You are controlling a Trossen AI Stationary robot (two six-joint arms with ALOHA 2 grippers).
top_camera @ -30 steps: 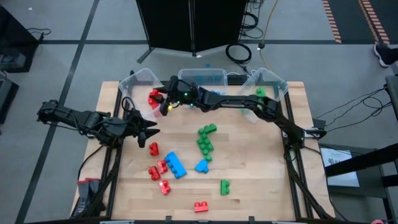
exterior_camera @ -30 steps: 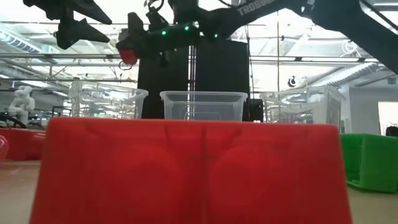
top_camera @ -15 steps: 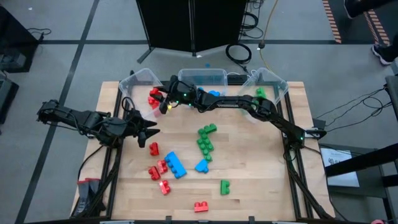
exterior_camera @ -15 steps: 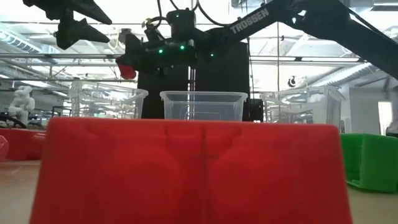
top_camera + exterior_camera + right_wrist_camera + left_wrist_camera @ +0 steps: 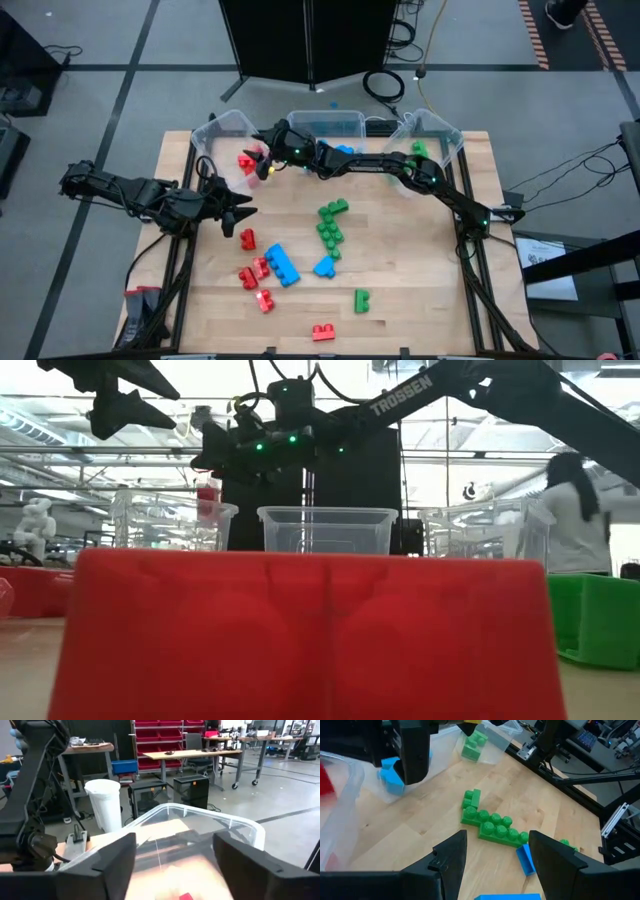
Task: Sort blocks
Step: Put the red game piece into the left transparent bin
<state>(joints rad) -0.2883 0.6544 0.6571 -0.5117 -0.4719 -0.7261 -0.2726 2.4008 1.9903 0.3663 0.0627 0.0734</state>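
Observation:
My right gripper [image 5: 262,158] reaches level over the left clear bin [image 5: 226,132] and stands open; in its wrist view the fingers straddle the bin's opening [image 5: 200,832] and touch nothing. A red block [image 5: 207,493] shows behind that bin's wall, below the gripper [image 5: 212,452]. My left gripper [image 5: 238,210] hovers open above the table's left side, holding nothing [image 5: 496,857]. Loose blocks lie on the table: a green cluster [image 5: 330,225], blue ones [image 5: 282,265], red ones [image 5: 255,275].
Three clear bins stand along the far edge; the middle bin [image 5: 325,126] holds a blue block [image 5: 345,151], the right bin [image 5: 432,132] a green one [image 5: 418,150]. A red block [image 5: 300,635] fills the low view's foreground. A person [image 5: 572,510] stands beyond the table.
My right gripper has sunk a little toward the left bin and opened. The red block it held has dropped from between its fingers into that bin.

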